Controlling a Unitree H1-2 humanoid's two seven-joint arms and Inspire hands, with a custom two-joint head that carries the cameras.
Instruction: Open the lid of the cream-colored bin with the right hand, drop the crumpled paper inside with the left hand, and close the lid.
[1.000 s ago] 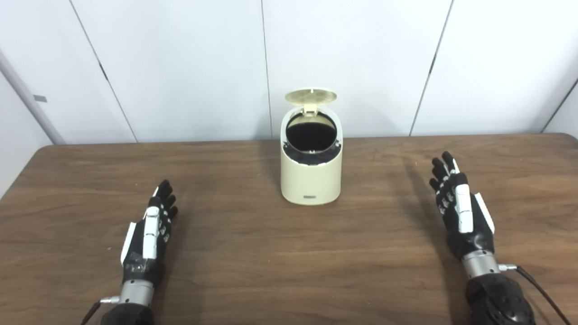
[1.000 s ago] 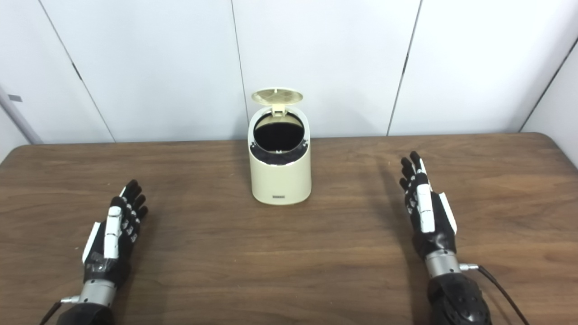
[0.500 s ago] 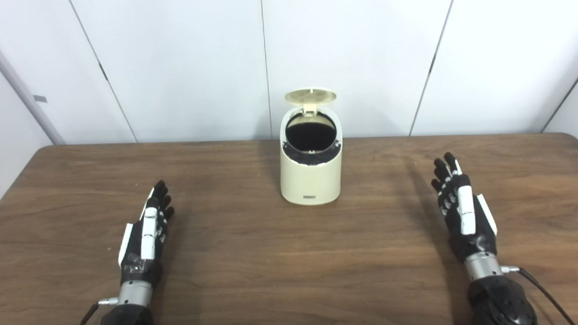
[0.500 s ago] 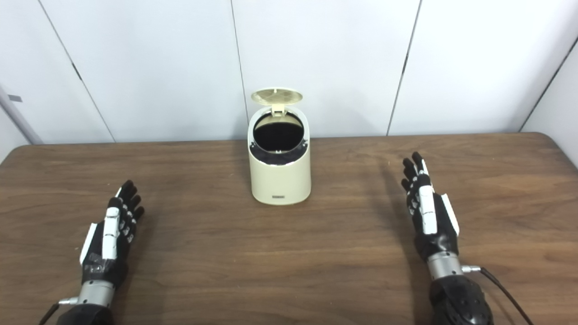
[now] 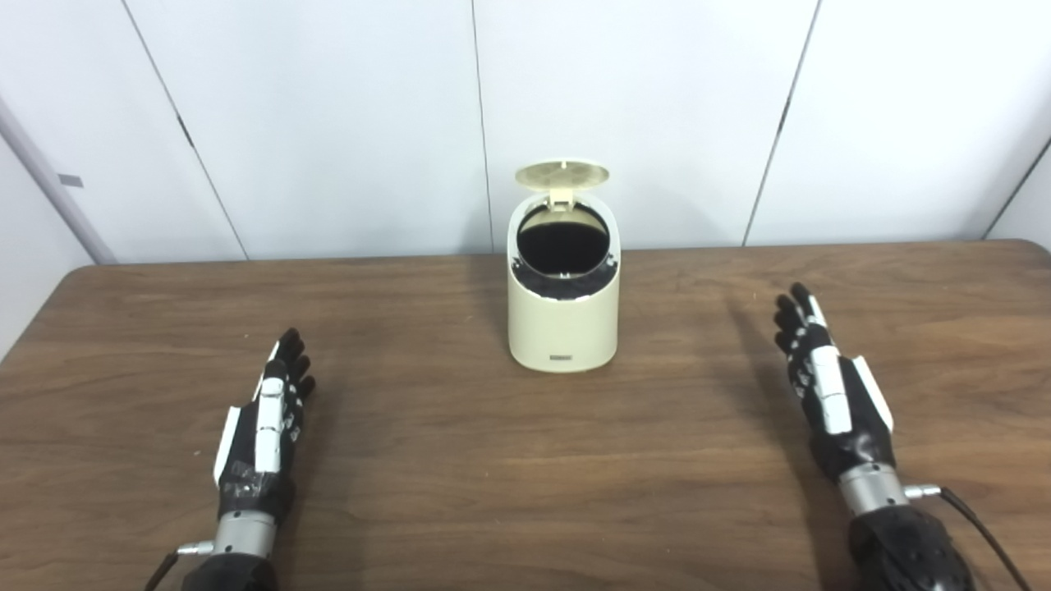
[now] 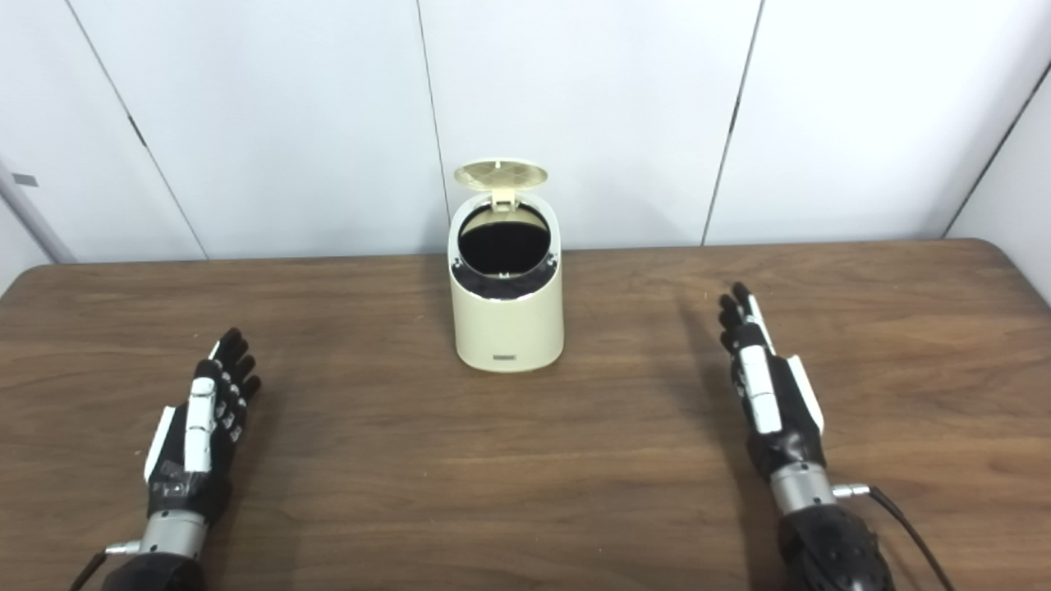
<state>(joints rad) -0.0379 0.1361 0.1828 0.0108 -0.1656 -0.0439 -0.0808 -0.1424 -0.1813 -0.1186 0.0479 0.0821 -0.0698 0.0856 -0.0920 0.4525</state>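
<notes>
lid (image 5: 562, 172) up on the cream bin (image 5: 562, 328); no crumpled paper in sight. left hand (image 5: 264, 419) and right hand (image 5: 829, 390) flat, spread, empty. keeping left open.

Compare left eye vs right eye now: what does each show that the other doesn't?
Left eye shows more of: the table's left edge, with wall beyond it.
Right eye shows more of: the table's far right corner and right edge.
Both: the bin at the middle back with its lid flipped up and a dark inside, and the left hand and right hand near the front with fingers out, holding nothing. No paper shows in either view.
</notes>
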